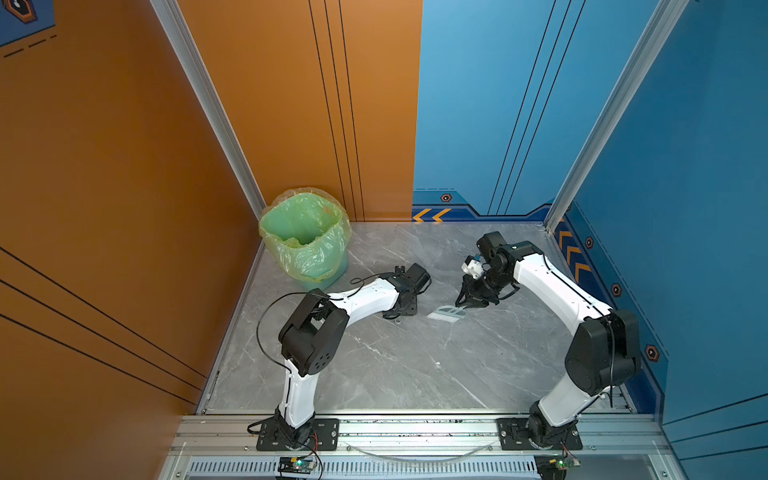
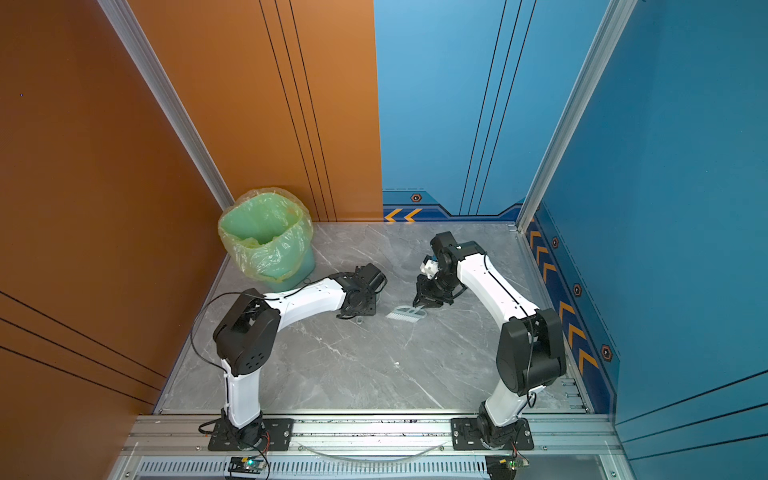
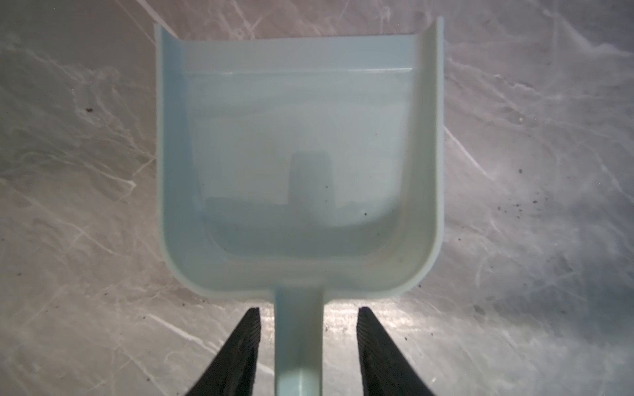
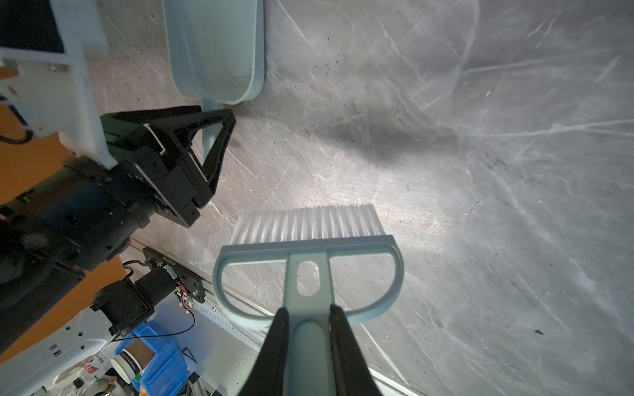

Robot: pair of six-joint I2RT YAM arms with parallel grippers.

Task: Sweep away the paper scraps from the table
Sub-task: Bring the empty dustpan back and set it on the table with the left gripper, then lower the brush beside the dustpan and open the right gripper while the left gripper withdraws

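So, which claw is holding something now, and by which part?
The right claw holds the brush by its handle. The left claw stands open around the dustpan handle, gaps on both sides, holding nothing.

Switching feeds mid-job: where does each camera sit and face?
Both top views: high above the front rail, looking down on table, bin, left arm, right arm.
Left wrist: looks past the open left gripper onto the dustpan.
Right wrist: looks past the right gripper, shut on the brush; left gripper shows.
Both wrist views share the dustpan.
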